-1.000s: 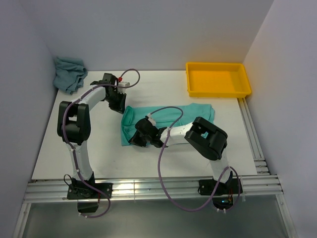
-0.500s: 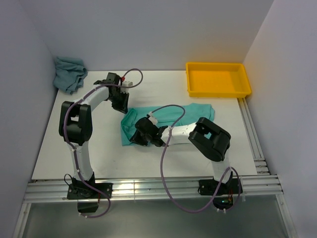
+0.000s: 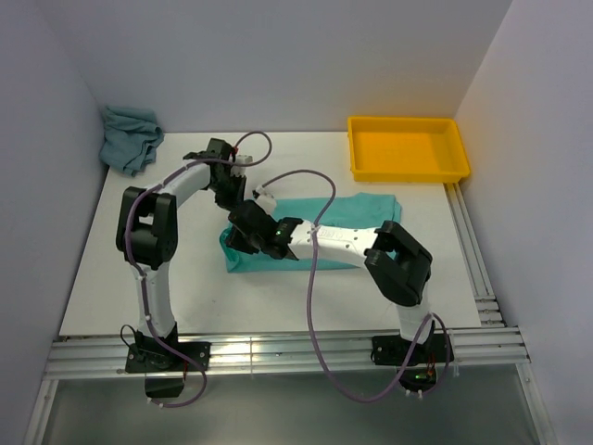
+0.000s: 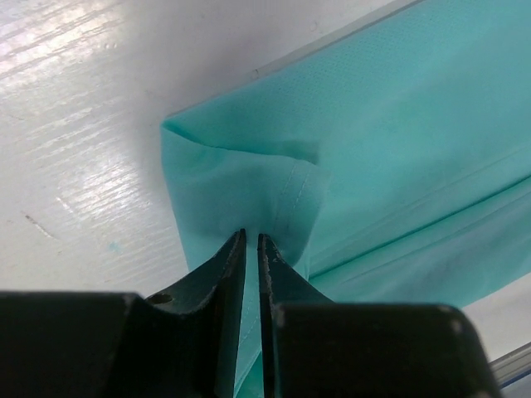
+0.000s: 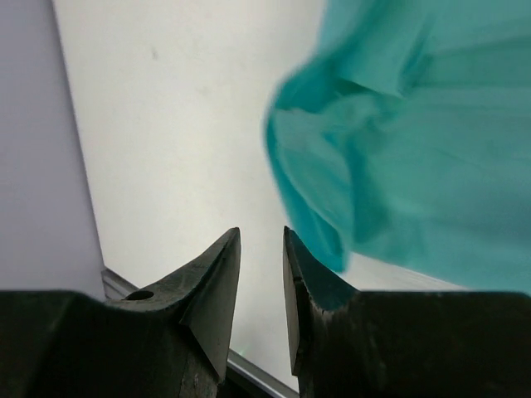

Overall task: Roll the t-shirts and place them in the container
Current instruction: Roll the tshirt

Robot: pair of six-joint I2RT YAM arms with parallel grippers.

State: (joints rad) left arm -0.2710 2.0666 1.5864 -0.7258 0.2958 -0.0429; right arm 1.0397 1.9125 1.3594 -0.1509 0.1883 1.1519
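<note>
The mint-green t-shirt (image 3: 357, 215) lies spread across the middle of the table, its left end bunched. My left gripper (image 3: 237, 195) is at the shirt's far left corner. In the left wrist view the gripper (image 4: 251, 236) is shut just above a fold of the shirt (image 4: 398, 124), holding nothing. My right gripper (image 3: 239, 234) hovers over the shirt's left end. In the right wrist view the gripper (image 5: 261, 236) has a narrow gap with only bare table showing through, and the shirt (image 5: 431, 149) is blurred to its right. The blue-grey teal t-shirt (image 3: 130, 137) lies crumpled at the far left corner.
A yellow tray (image 3: 357, 153) stands at the far right of the table. Grey walls close in the left, back and right sides. Metal rails (image 3: 278, 352) run along the near edge and the right side.
The left gripper has moved slightly right at the shirt's far left corner and closed a little further. The right gripper has moved up and left from the near left edge. The shirt's left end has bunched.
</note>
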